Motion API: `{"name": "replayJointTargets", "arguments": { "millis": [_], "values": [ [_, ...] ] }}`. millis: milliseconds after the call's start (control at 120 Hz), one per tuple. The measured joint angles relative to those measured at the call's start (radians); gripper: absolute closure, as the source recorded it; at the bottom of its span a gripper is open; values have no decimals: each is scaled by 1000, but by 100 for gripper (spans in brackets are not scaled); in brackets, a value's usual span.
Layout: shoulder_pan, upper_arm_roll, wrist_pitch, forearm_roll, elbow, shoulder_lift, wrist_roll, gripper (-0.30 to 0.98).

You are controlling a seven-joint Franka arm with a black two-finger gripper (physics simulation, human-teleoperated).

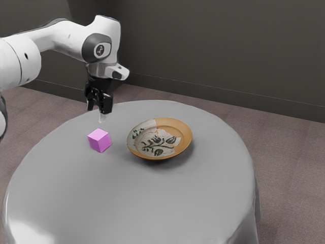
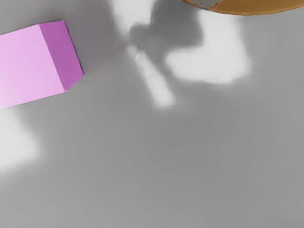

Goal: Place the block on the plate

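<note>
The black gripper (image 1: pixel 98 105) hangs above the table's far part in the exterior view, its two fingers apart with nothing between them. Lower in that view, the pink block (image 1: pixel 99 141) rests on the table, apart from the gripper. The plate (image 1: pixel 185 134), tan-rimmed with a dark leaf pattern, lies toward the exterior view's right of the block, and a stretch of tabletop separates them. The wrist view shows part of the block (image 2: pixel 29 67) and a piece of the plate's rim (image 2: pixel 247 9).
A round table (image 1: pixel 137 203) with a grey cloth carries the block and plate. Its rounded edge passes behind the plate and gripper. A dark wall (image 1: pixel 218 46) stands beyond the floor. Pale reflections mark the cloth in the wrist view.
</note>
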Motion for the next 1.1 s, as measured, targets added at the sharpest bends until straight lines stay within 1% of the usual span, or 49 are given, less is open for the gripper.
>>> {"name": "replayJointTargets", "arguments": {
  "millis": [50,133,225,375,517,733,1100],
  "values": [
    [13,1,20,-4,-2,34,9,0],
    [30,16,64,-31,-3,69,22,0],
    [47,45,127,-74,-2,91,35,0],
    [65,63,253,-152,-3,141,55,0],
    [81,99,335,-197,-38,164,69,0],
    [93,113,424,-216,-47,195,86,0],
    [113,124,510,-240,-43,236,103,0]
  ]
}}
